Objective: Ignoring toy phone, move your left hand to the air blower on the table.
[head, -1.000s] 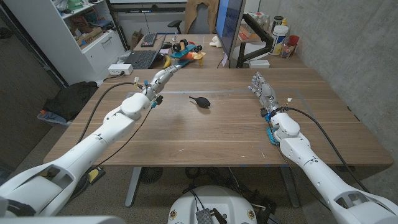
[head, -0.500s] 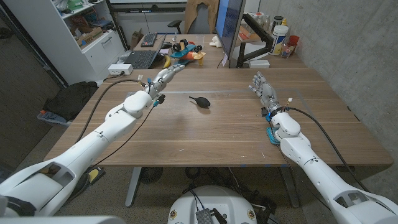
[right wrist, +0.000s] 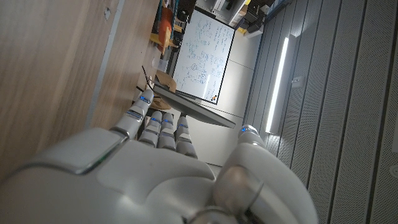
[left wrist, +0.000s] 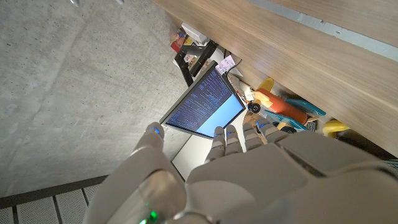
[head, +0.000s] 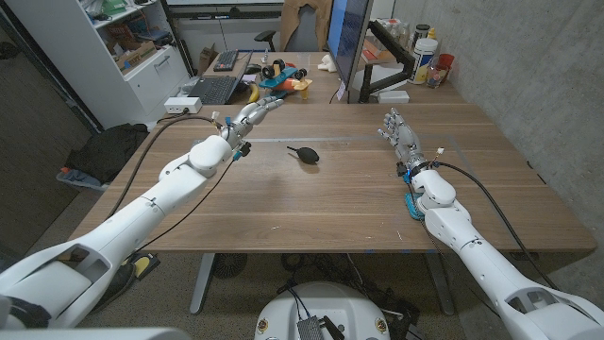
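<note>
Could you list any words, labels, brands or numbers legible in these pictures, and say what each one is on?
None can be read.
Monitor: lines of screen text, too small to read.
Whiteboard: handwriting and sketches, too blurred to read.
Bottles behind the table: labels too small to read.

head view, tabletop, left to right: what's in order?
left hand → air blower → right hand
</note>
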